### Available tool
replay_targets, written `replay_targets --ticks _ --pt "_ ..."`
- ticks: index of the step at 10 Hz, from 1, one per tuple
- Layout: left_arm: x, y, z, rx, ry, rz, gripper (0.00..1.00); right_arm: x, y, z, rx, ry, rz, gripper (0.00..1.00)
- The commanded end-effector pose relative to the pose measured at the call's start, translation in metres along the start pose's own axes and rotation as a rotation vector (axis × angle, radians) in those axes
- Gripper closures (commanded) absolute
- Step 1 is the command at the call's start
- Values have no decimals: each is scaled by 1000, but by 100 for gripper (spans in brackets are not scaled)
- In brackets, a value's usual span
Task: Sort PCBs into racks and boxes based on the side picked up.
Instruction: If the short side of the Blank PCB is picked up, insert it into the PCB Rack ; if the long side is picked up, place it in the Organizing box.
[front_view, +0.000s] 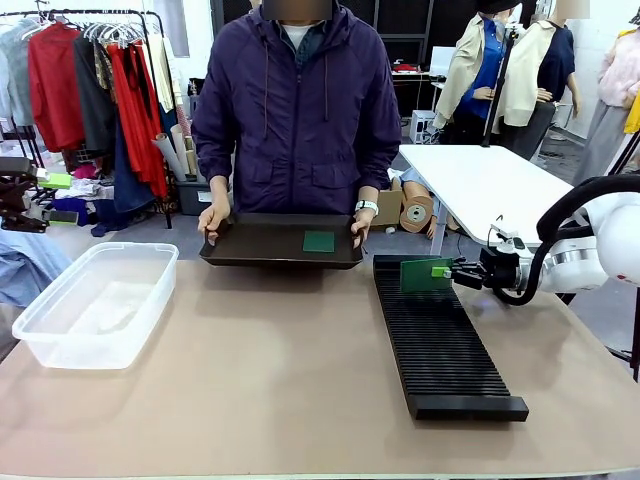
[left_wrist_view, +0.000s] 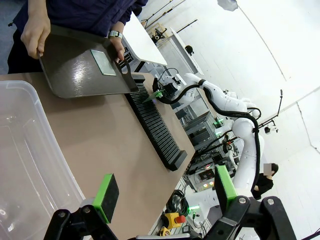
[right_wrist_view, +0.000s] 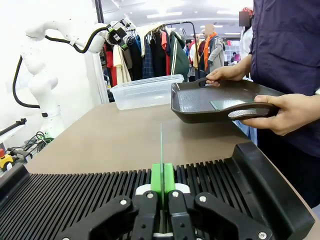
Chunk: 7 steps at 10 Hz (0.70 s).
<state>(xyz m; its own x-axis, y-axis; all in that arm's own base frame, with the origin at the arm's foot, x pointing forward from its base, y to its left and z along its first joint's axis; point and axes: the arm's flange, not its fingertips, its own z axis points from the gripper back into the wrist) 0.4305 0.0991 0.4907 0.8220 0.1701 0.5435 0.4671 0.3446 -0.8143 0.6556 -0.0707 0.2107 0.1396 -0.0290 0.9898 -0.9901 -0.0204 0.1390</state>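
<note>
R gripper (front_view: 442, 271) clamped on a PCB (front_view: 418, 276), upright over far end of rack (front_view: 445, 350); L gripper (left_wrist_view: 165, 191) spread wide near tub (left_wrist_view: 25, 150) at left; person (front_view: 295, 110) holds tray (front_view: 255, 245) w/ another PCB (front_view: 319, 241), far side.

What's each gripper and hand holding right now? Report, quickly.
Left gripper: open, empty.
Right gripper: shut on a thin green rectangular circuit board.
Person's hands: gripping a shallow black handled tray.

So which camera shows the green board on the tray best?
The front view: the PCB lies plainly green against the dark tray. The left wrist view washes it grey; the right wrist view shows a foreshortened sliver.
</note>
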Motion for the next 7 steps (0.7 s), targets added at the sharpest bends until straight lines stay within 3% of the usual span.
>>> replay_targets --ticks 1,7 --pt "0 -3 1 -7 1 3 0 2 0 -1 7 -2 4 100" --pt "0 -3 1 -7 1 3 0 -3 -1 -1 -19 -38 14 100"
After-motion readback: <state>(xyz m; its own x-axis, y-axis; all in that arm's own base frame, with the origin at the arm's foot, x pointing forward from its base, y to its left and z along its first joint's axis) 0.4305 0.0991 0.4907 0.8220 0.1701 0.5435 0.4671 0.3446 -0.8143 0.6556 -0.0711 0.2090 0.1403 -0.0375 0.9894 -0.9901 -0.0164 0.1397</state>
